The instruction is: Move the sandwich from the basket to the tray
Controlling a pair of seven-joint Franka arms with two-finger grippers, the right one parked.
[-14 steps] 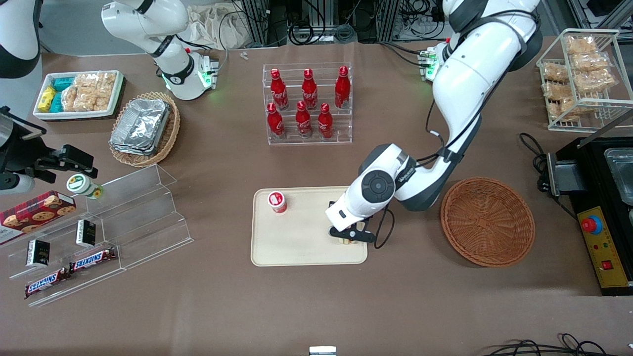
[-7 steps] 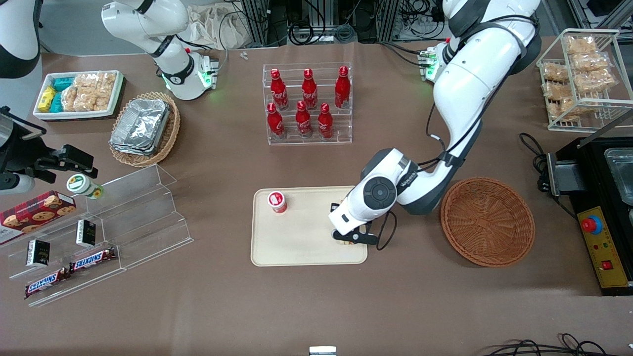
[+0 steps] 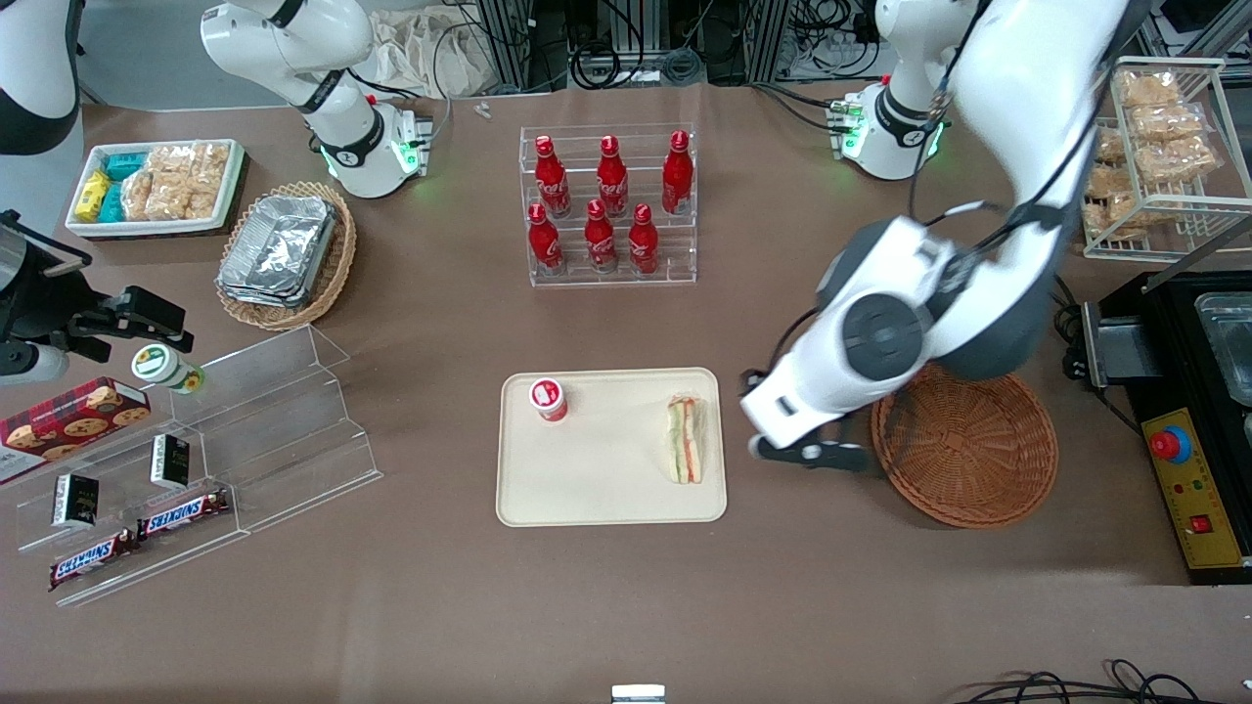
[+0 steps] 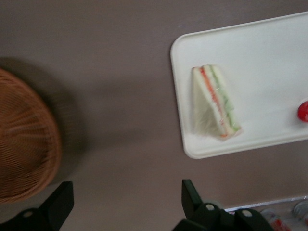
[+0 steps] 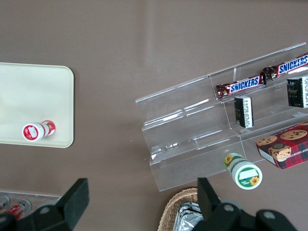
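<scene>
Tray [image 3: 597,489]: cream rectangle, mid-table. A small red-capped cup [image 3: 549,399] stands on it toward the parked arm's end.
Basket [image 3: 963,440]: empty, well apart from the tray toward the working arm's end.
Gripper [image 3: 812,453]: raised over bare table between tray and basket, fingers spread wide, holding nothing.
Sandwich [image 3: 686,439]: lies on the tray just inside the rim nearest the basket.
Judgement: placement looks done. For a clean retreat, lift clear without drifting over the tray or basket.

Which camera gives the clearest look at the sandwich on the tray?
The left wrist view: the sandwich fills more of it, filling layers distinct, lying on the tray. The front view shows it smaller. The right wrist view misses it. The gripper hangs open between tray and basket.
</scene>
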